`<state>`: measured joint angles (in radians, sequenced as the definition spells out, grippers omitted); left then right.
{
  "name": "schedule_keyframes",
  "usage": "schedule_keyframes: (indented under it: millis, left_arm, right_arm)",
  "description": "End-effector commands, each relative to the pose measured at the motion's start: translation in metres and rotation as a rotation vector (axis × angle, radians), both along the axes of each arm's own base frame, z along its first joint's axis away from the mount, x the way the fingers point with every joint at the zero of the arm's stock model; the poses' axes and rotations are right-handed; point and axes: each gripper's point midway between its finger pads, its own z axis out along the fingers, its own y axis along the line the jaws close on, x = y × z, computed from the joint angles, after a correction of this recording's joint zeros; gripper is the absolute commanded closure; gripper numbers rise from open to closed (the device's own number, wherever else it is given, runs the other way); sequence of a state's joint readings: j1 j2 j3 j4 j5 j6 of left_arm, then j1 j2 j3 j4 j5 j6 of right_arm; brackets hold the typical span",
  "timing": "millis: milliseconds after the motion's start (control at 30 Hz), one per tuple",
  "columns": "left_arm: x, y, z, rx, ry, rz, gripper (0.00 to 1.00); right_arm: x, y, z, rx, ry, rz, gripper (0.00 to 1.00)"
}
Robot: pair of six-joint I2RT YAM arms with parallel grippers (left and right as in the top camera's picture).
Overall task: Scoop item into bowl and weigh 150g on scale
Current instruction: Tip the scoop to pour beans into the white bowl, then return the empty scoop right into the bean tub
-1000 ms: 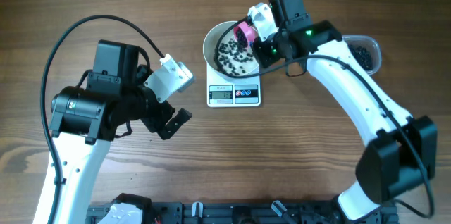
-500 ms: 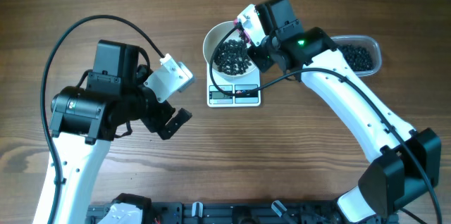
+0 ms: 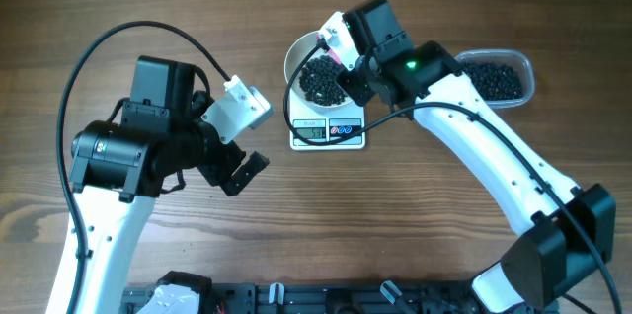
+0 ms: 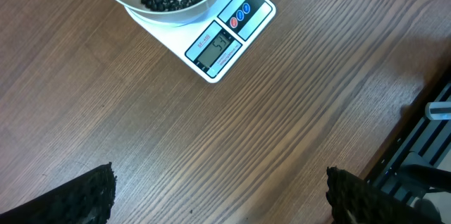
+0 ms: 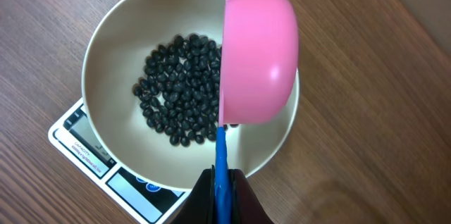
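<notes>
The beans [image 5: 176, 90] lie in a shallow heap at the bottom of the white bowl [image 5: 113, 41], which sits on the scale [image 4: 225, 41]. More beans fill the clear tub [image 3: 528, 72] beside it. They look small, hard and loose, so they would likely roll and bounce. No pinch would hold them, and only the scoop [image 5: 257, 55] can carry them. The pink scoop seems light and stiff. The right tool [image 5: 222, 182] is pressed together on its thin blue handle [image 5: 220, 150], holding it tipped on its side over the bowl. The left tool [image 4: 222, 196] hangs spread wide and empty above the counter [image 4: 296, 125].
</notes>
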<state>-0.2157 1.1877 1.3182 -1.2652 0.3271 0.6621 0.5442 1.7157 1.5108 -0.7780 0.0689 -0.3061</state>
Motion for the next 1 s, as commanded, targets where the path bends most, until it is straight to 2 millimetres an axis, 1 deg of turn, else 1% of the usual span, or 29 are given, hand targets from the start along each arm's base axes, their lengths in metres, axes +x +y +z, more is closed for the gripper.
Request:
schedule_keyframes:
  millis: [0,67,100,167,200,233,267,300,333,367,400,467,500,567,600,633,667,700,867,967]
  left_arm:
    - [0.002,0.001,0.004,0.003,-0.018,-0.010,0.00]
    - [0.002,0.001,0.004,0.003,-0.018,-0.010,0.00]
    - [0.002,0.001,0.004,0.003,-0.018,-0.010,0.00]
    - [0.002,0.001,0.004,0.003,-0.018,-0.010,0.00]
    - [0.002,0.001,0.004,0.003,-0.018,-0.010,0.00]
    - [0.002,0.001,0.004,0.003,-0.018,-0.010,0.00]
    - [0.002,0.001,0.004,0.003,-0.018,-0.010,0.00]
    - [0.002,0.001,0.004,0.003,-0.018,-0.010,0.00]
    - [0.002,0.001,0.004,0.003,-0.018,-0.010,0.00]
    - [0.002,0.001,0.004,0.003,-0.018,-0.010,0.00]
    - [0.002,0.001,0.004,0.003,-0.018,-0.010,0.00]
    - [0.002,0.001,0.004,0.003,-0.018,-0.010,0.00]
    - [0.002,0.001,0.004,0.003,-0.018,-0.010,0.00]
    - [0.002,0.001,0.004,0.003,-0.018,-0.010,0.00]
    - [0.002,0.001,0.004,0.003,-0.018,-0.010,0.00]
    - [0.002,0.001,0.004,0.003,-0.018,-0.010,0.00]
    - [0.002,0.001,0.004,0.003,-0.018,-0.010,0.00]
    - [0.002,0.001,0.004,0.003,-0.018,-0.010,0.00]
    - [0.002,0.001,0.004,0.003,-0.018,-0.010,0.00]
    - [0.002,0.001,0.004,0.003,-0.018,-0.010,0.00]
  right_arm:
    - [0.011,-0.016,0.058,0.119,-0.100,-0.109,0.96]
    - [0.015,-0.035,0.074,0.150,-0.127,-0.169,0.96]
    - [0.016,-0.050,0.081,0.163,-0.132,-0.215,0.96]
    - [0.016,-0.079,0.087,0.182,-0.125,-0.310,0.95]
    - [0.017,-0.097,0.089,0.191,-0.118,-0.370,0.96]
    - [0.017,-0.124,0.088,0.196,-0.101,-0.453,0.96]
    - [0.015,-0.147,0.085,0.188,-0.082,-0.516,0.96]
    - [0.013,-0.165,0.080,0.172,-0.061,-0.560,0.96]
    - [0.009,-0.188,0.073,0.148,-0.030,-0.616,0.96]
    - [0.006,-0.205,0.067,0.134,-0.006,-0.659,0.96]
    - [0.002,-0.219,0.060,0.123,0.021,-0.697,0.96]
    - [-0.005,-0.241,0.045,0.097,0.079,-0.751,0.96]
    - [-0.010,-0.253,0.032,0.068,0.126,-0.766,0.96]
    - [-0.018,-0.267,0.010,0.036,0.208,-0.807,0.96]
    - [-0.020,-0.271,0.001,0.027,0.239,-0.818,0.96]
    - [-0.022,-0.275,-0.012,0.014,0.283,-0.830,0.96]
    - [-0.023,-0.277,-0.021,0.003,0.310,-0.829,0.96]
    - [-0.024,-0.277,-0.034,-0.015,0.350,-0.818,0.96]
    - [-0.029,-0.280,-0.075,-0.070,0.463,-0.824,0.96]
    - [-0.028,-0.284,-0.096,-0.105,0.505,-0.828,0.96]
